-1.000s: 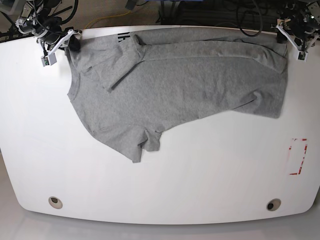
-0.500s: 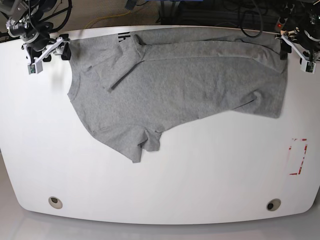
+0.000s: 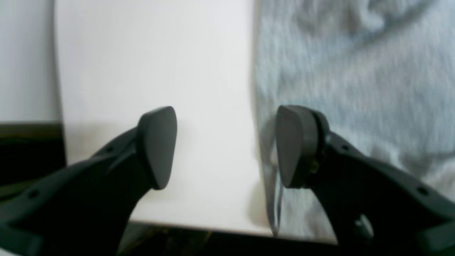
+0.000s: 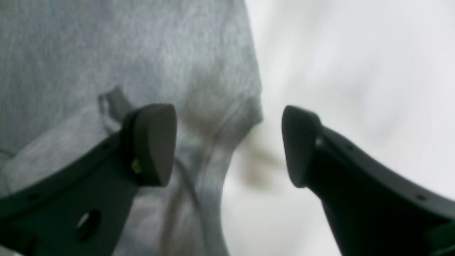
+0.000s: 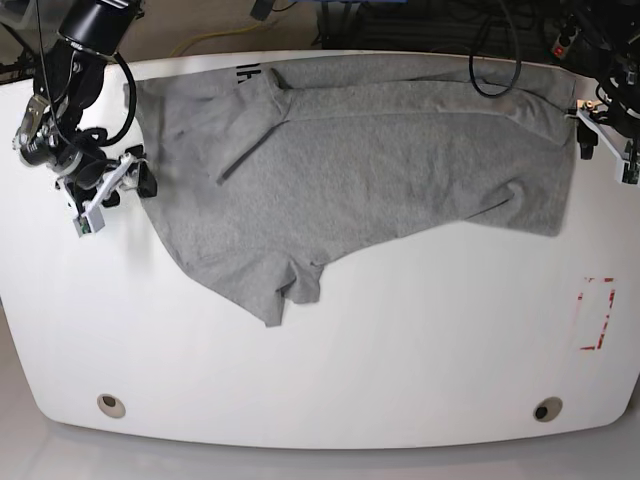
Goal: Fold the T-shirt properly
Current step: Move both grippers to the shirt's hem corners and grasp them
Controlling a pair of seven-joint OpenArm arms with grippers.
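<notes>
Blurring both wrist views, motion softens the cloth's weave. The right claw (image 5: 112, 190), released, straddles the collar edge; the grey T-shirt (image 5: 360, 170) lies rumpled across the white surface (image 5: 400, 370), lettering half hidden at its far fold; the left claw (image 5: 605, 140), released, straddles the hem.

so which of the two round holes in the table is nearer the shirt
The front hole on the base view's left. The T-shirt's lowest sleeve hangs toward that side, while the other hole lies farther from the cloth.
</notes>
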